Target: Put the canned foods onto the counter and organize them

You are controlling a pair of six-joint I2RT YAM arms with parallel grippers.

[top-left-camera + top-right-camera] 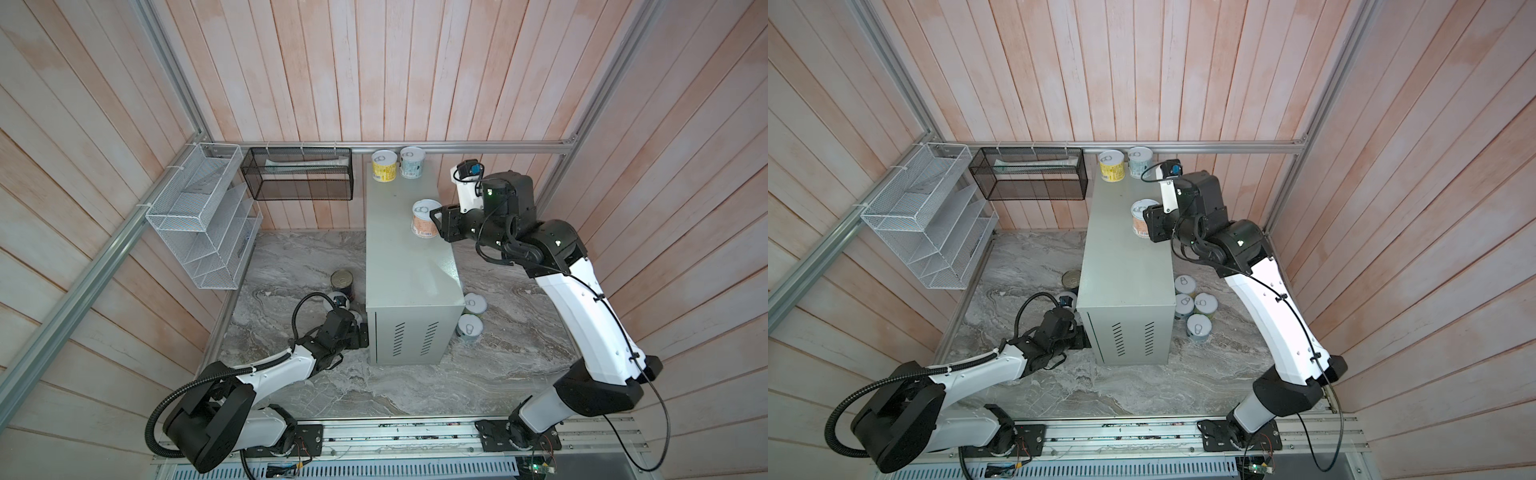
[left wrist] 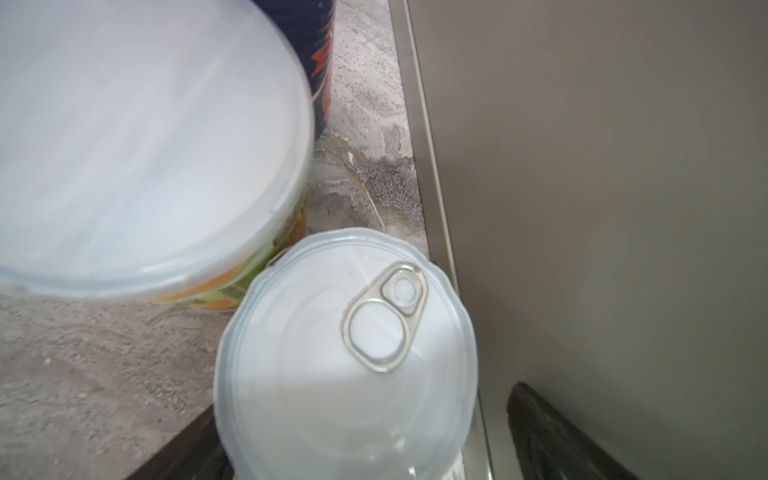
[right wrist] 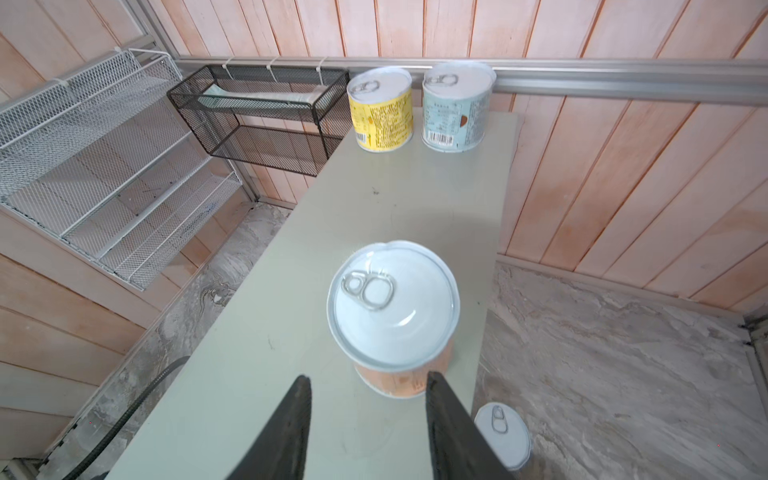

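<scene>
The counter point(image 1: 407, 270) is a tall pale grey-green box. On its far end stand a yellow can point(image 1: 383, 166) and a pale-blue can point(image 1: 411, 162). A pink-labelled can point(image 3: 395, 316) stands upright near the counter's right edge. My right gripper point(image 3: 369, 376) hovers just short of it, open, with nothing between its fingers. Low on the marble by the counter's left wall point(image 2: 602, 208), my left gripper point(image 2: 363, 399) stands open with a pull-tab can point(image 2: 345, 353) between its fingers. A green-labelled can point(image 2: 145, 145) and the dark-blue tin point(image 1: 342, 282) stand beside it.
Several more cans point(image 1: 1199, 328) cluster on the marble floor point(image 1: 415, 386) right of the counter. A black mesh basket point(image 1: 297, 174) and a white wire rack point(image 1: 199, 216) hang on the back and left walls. The left arm's cable point(image 1: 299, 307) loops beside the dark-blue tin.
</scene>
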